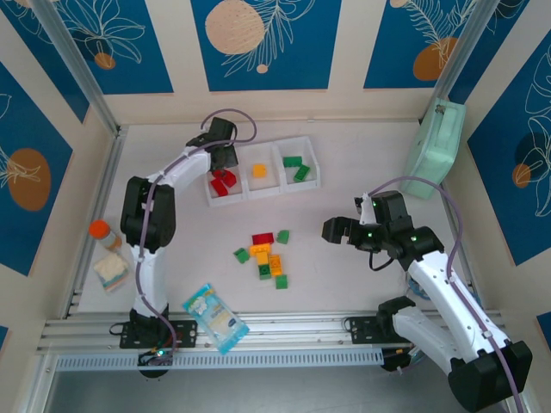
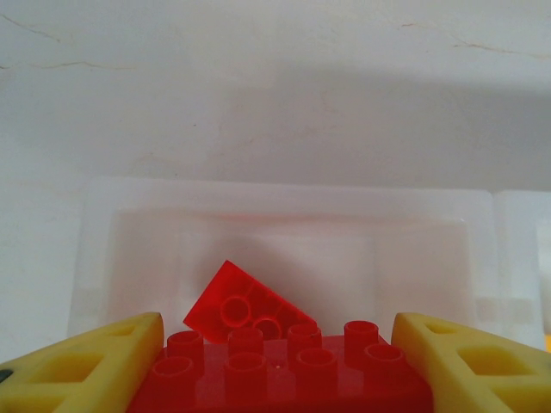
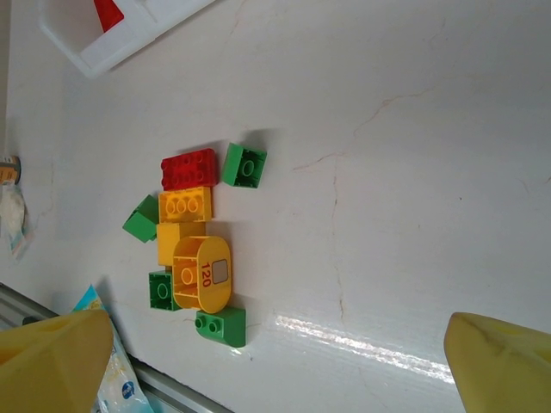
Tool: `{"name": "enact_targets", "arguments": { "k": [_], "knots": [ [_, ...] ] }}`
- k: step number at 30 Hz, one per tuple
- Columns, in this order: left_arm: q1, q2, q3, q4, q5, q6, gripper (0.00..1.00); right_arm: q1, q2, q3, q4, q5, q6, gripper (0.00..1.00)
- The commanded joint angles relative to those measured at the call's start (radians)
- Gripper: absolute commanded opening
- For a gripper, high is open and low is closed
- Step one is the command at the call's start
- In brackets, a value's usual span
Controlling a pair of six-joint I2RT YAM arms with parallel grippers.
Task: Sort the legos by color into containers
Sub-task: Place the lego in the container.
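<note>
A: Starting nearest, how is the right arm held?

B: It is folded at the elbow. The right gripper (image 1: pixel 336 230) is poised above the white table (image 1: pixel 362 155), its yellow fingers (image 3: pixel 52 357) spread wide around nothing.

A: And the loose legos (image 1: pixel 265 254)?

B: Glossy studded blocks, red, yellow and green, are clustered mid-table.

A: Farther back?

B: The left arm is stretched over the left compartment of the translucent white tray (image 1: pixel 267 194). A red brick (image 2: pixel 284 379) is clamped in the left gripper (image 2: pixel 277 331), and a tilted red piece (image 2: pixel 245 305) is seen in that compartment beyond it.
</note>
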Motion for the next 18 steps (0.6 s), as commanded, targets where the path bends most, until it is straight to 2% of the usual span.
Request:
{"name": "enact_targets", "arguments": {
  "k": [1,11,15,18],
  "knots": [
    [0.012,0.021,0.049,-0.009,0.015,-0.005,0.6,0.006,0.001,-0.01,-0.015,-0.046,0.003,0.99],
    [0.015,0.041,0.11,-0.022,0.102,0.044,0.86,0.008,0.027,-0.009,-0.009,-0.059,0.003,0.99],
    [0.015,-0.012,0.082,-0.012,0.127,0.056,0.91,0.01,0.029,-0.006,-0.009,-0.061,0.003,0.99],
    [0.01,-0.103,-0.008,0.05,0.153,0.063,0.97,0.01,0.03,0.0,-0.016,-0.06,0.002,0.99]
  ]
}}
